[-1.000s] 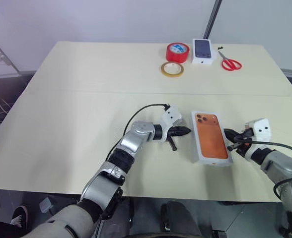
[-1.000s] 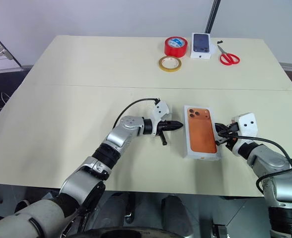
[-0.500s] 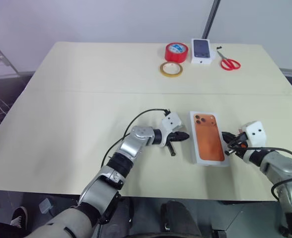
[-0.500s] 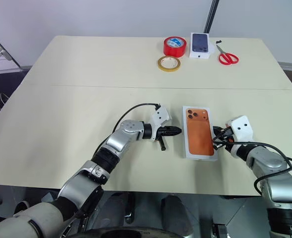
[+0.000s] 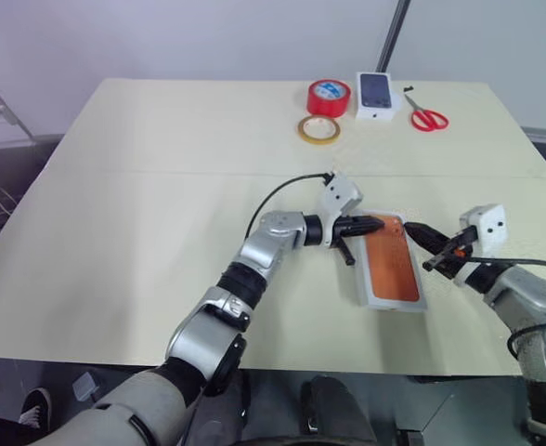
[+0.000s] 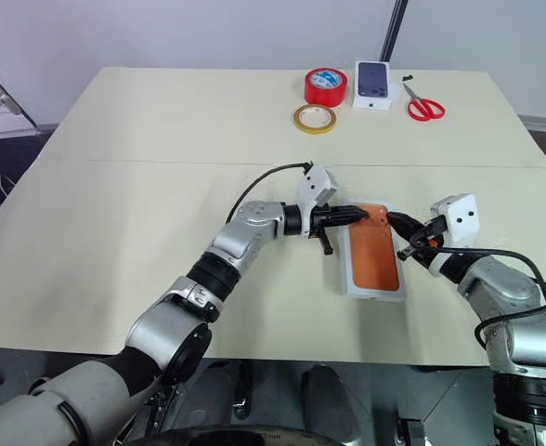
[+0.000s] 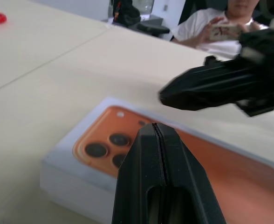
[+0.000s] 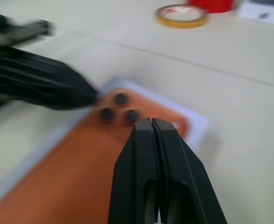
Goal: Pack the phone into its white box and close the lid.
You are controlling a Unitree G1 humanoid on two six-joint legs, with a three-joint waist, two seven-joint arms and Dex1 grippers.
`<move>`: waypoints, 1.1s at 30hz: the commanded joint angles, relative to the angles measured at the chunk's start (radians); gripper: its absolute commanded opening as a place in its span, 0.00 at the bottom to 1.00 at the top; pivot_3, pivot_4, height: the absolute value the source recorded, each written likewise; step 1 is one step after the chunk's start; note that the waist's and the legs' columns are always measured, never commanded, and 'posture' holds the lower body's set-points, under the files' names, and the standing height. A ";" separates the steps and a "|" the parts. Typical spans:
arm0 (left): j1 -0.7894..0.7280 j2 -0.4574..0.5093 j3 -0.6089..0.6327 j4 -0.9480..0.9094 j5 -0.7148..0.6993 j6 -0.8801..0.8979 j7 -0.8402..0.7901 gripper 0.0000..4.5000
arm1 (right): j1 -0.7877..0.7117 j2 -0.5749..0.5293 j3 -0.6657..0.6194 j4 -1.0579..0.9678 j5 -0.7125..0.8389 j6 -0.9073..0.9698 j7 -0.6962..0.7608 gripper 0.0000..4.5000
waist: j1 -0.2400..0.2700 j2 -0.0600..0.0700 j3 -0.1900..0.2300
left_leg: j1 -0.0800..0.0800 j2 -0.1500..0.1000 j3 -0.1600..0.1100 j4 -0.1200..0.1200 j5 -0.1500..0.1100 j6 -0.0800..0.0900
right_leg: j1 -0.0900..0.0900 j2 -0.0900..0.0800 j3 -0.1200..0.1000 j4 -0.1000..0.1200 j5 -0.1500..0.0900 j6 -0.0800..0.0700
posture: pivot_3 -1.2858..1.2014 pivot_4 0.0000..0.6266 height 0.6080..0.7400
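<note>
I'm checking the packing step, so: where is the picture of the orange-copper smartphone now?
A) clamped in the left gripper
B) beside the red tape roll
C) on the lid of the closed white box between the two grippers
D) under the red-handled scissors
C: the picture of the orange-copper smartphone is on the lid of the closed white box, with the shut left gripper and shut right gripper over its camera end.

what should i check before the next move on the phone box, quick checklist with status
1. Phone inside the closed white box: cannot tell, only its picture on the lid is seen.
2. Left gripper shut, tip over the pictured phone's camera end: ok.
3. Right gripper shut, empty, tip near the box's far right corner: ok.
4. The two tips apart, not clashing: ok, but close.
5. Whether either tip touches the box: cannot tell.
6. Lid on the box: ok, already closed.
</note>
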 commanded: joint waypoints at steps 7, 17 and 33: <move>0.043 0.050 -0.088 0.115 0.126 -0.091 0.002 0.06 | 0.054 -0.051 0.115 0.018 -0.108 0.008 0.025 0.00 | 0.001 -0.008 -0.005 | 0.013 -0.001 -0.001 -0.001 -0.001 0.001 | 0.014 -0.001 -0.001 -0.005 -0.001 0.000 | 0.52 0.24 1.00; 0.188 0.238 0.064 -0.372 -0.060 0.056 -0.113 1.00 | -0.071 -0.012 -0.022 -0.027 0.139 0.091 0.101 0.99 | -0.020 -0.005 -0.004 | 0.011 0.001 0.000 -0.003 -0.001 0.001 | 0.011 -0.002 0.001 -0.003 0.000 0.000 | 0.52 0.24 1.00; 0.765 0.763 0.410 -0.959 -0.304 0.338 -0.133 1.00 | -0.061 -0.173 0.003 0.091 0.073 0.007 0.349 0.99 | -0.014 -0.004 -0.004 | 0.010 0.001 0.000 -0.003 -0.001 0.001 | 0.011 -0.008 -0.001 -0.005 -0.001 0.000 | 0.52 0.24 1.00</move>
